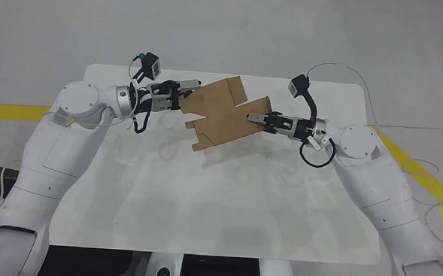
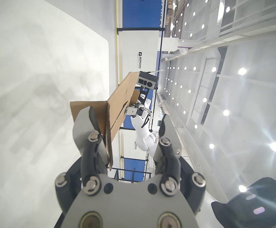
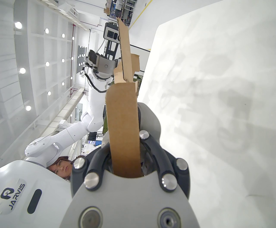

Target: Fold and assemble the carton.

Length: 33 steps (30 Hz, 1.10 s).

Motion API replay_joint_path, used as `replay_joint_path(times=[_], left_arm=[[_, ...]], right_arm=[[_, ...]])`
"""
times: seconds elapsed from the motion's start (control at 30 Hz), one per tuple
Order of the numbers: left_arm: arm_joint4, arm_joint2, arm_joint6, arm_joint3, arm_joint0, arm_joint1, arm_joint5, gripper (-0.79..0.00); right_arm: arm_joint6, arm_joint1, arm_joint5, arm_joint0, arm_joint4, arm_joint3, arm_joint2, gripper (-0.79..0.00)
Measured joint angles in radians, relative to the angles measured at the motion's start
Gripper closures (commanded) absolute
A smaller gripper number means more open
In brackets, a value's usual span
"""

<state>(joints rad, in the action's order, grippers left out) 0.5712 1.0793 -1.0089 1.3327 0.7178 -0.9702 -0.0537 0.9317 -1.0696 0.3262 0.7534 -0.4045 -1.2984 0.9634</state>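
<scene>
A flat brown carton (image 1: 221, 112) is held up in the air over the far middle of the white table (image 1: 278, 216), tilted, with its flaps unfolded. My right gripper (image 1: 256, 119) is shut on the carton's right flap (image 3: 123, 121), which runs deep between its fingers (image 3: 148, 121). My left gripper (image 1: 182, 93) sits at the carton's left edge. In the left wrist view this gripper (image 2: 127, 123) is open wide, with the cardboard edge (image 2: 108, 138) leaning against one finger (image 2: 85, 123) and the other finger (image 2: 166, 131) well apart from it.
The table's bare surface (image 1: 225, 206) lies below and in front of the carton. Its far edge (image 1: 285, 79) is close behind the carton. A yellow floor line (image 1: 12, 112) runs past both sides of the table.
</scene>
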Motion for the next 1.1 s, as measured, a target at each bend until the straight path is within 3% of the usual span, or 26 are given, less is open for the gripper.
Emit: replay_joint_path(times=[0.3, 0.53, 0.57, 0.73, 0.83, 0.9, 0.93, 0.97, 1.1], left_arm=[[-0.104, -0.007, -0.003, 0.015, 0.003, 0.002, 0.011, -0.292], [-0.130, -0.012, -0.005, 0.021, 0.003, -0.001, 0.009, -0.169], [-0.131, -0.013, -0.005, 0.020, 0.003, -0.002, 0.009, -0.108], [-0.136, -0.012, -0.007, 0.015, 0.002, -0.004, 0.008, 0.000], [-0.136, -0.012, -0.010, 0.013, 0.001, -0.006, 0.005, 0.000], [-0.138, -0.012, -0.012, 0.013, 0.000, -0.007, 0.004, 0.000], [-0.139, -0.012, -0.014, 0.013, 0.000, -0.007, 0.003, 0.000], [-0.139, -0.013, -0.015, 0.013, 0.000, -0.008, 0.003, 0.000], [-0.136, -0.008, -0.018, 0.013, -0.001, -0.009, 0.003, 0.000]], right_arm=[[0.004, -0.005, -0.006, 0.002, 0.012, 0.003, 0.009, 0.000], [0.007, -0.008, -0.010, 0.007, 0.020, 0.003, 0.020, 0.000], [0.007, -0.008, -0.010, 0.007, 0.021, 0.003, 0.021, 0.000], [0.010, -0.010, -0.013, 0.010, 0.029, 0.001, 0.027, 0.000], [0.012, -0.011, -0.014, 0.012, 0.034, 0.000, 0.030, 0.000], [0.013, -0.012, -0.016, 0.013, 0.036, -0.001, 0.032, -0.197], [0.014, -0.012, -0.017, 0.014, 0.038, -0.001, 0.033, -0.360], [0.015, -0.012, -0.017, 0.014, 0.038, -0.001, 0.035, -0.785], [0.016, -0.011, -0.024, 0.015, 0.044, 0.010, 0.049, -0.785]])
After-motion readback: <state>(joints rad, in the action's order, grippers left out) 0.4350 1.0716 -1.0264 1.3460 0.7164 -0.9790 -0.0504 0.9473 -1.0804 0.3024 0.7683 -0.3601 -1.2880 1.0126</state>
